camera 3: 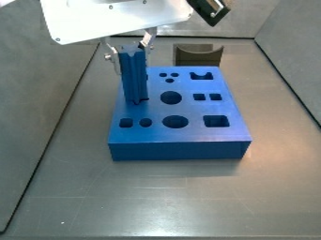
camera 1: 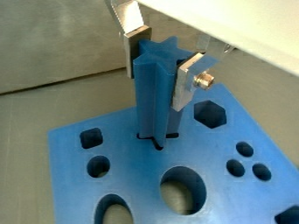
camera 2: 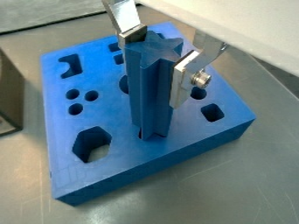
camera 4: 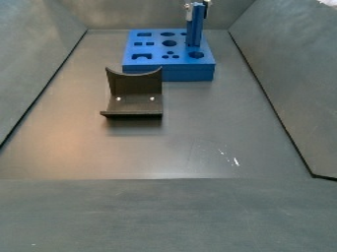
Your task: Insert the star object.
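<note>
The star object [camera 1: 152,96], a tall slim blue peg, stands upright with its lower end in the star-shaped hole of the wide blue block [camera 1: 222,175]. My gripper [camera 1: 160,63] has one silver finger on each side of the peg's top and looks shut on it. Both wrist views show this; the peg [camera 2: 149,87] rises from the block [camera 2: 176,149] between the fingers of the gripper [camera 2: 156,59]. In a side view the peg [camera 3: 133,75] stands at the block's [camera 3: 189,131] left side under the gripper [camera 3: 129,52]. It also shows far back in a side view [camera 4: 194,30].
A dark grey curved piece [camera 4: 132,94] lies on the floor apart from the block [camera 4: 152,54]; it also shows behind the block in a side view [camera 3: 194,52]. The block has several other shaped holes. Grey walls enclose the floor.
</note>
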{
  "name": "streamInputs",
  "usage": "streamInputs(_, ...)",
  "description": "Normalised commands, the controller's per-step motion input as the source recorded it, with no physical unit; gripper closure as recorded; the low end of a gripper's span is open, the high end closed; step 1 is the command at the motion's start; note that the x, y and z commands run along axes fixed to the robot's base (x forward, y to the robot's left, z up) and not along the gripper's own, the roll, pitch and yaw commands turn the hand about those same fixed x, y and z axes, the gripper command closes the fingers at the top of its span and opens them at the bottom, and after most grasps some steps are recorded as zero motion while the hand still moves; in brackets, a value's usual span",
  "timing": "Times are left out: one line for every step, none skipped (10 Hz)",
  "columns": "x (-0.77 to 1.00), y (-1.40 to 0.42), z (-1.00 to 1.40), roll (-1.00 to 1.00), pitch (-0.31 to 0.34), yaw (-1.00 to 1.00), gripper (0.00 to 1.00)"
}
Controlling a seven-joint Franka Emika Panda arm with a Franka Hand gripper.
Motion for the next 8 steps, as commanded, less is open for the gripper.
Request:
streamInputs(0.0, -0.17, -0.49, -0.02, -0.073, -0.66, 1.0)
streamInputs(0.0, -0.13, -0.55, 0.0, -0.067, -0.59, 1.0)
streamInputs(0.0, -0.07, -0.56, 0.0, -0.053, -0.52, 1.0)
streamInputs(0.0, -0.03, -0.56, 0.0, -0.049, -0.45, 1.0)
streamInputs(0.0, 0.0, -0.59, 0.0, -0.037, -0.4, 1.0)
streamInputs(0.0, 0.0, -0.59, 0.01, -0.034, -0.38, 1.0)
streamInputs(0.0, 0.0, -0.63, 0.04, -0.027, -0.35, 1.0)
streamInputs(0.0, 0.0, -0.65, 0.07, -0.023, -0.31, 1.0)
